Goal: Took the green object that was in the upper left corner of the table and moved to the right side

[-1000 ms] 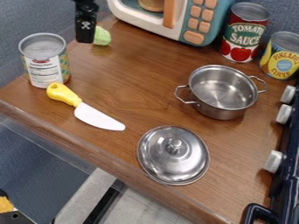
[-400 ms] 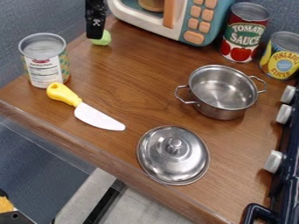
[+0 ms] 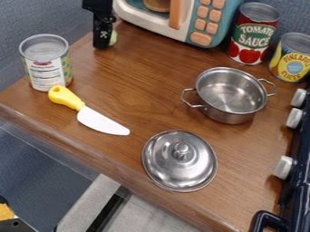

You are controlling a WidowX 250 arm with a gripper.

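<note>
The black gripper [image 3: 103,38] hangs low over the upper left corner of the wooden table [image 3: 139,86], left of the toy microwave. The green object [image 3: 113,37] is mostly hidden behind it, with a pale green sliver showing along its right side. Whether the two touch, I cannot tell.
The toy microwave [image 3: 181,18] stands just right of the gripper. An open can [image 3: 48,68] and a yellow-handled knife [image 3: 91,113] are at the left. A steel pot [image 3: 227,102], its lid [image 3: 180,161], a tomato can [image 3: 253,34] and a pineapple can [image 3: 292,58] occupy the right side.
The gripper has moved right and then lower in the view, and now covers most of the green object. Everything else on the table has stayed put.
</note>
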